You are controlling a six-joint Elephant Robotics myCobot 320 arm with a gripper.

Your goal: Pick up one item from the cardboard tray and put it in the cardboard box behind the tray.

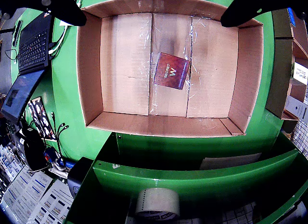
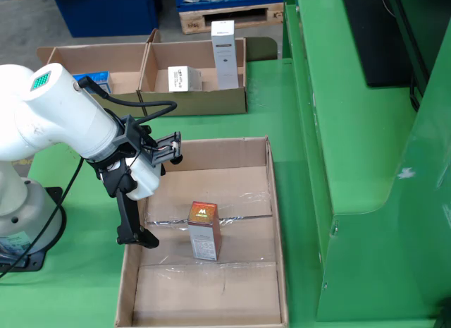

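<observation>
A small red carton with a "W" logo (image 2: 203,229) stands upright on the floor of the large open cardboard box (image 2: 278,222). Apart from it, the box holds nothing. From the view that rides on the gripper, the carton's red top (image 1: 171,70) lies at about the middle of the box floor (image 1: 125,65). My gripper (image 2: 161,194) hangs open over the box's left wall, to the left of the carton, with nothing between its black fingers (image 1: 62,7). Beyond the box, the cardboard tray (image 2: 194,102) holds a tall white carton (image 2: 223,53), a low white carton (image 2: 183,78) and a blue item (image 2: 100,81).
In the side view, a green machine frame (image 2: 352,130) rises close along the box's right side. The robot's base (image 2: 21,222) stands left of the box. The riding view shows a laptop (image 1: 31,46) to the left and a tape roll (image 1: 156,203) below.
</observation>
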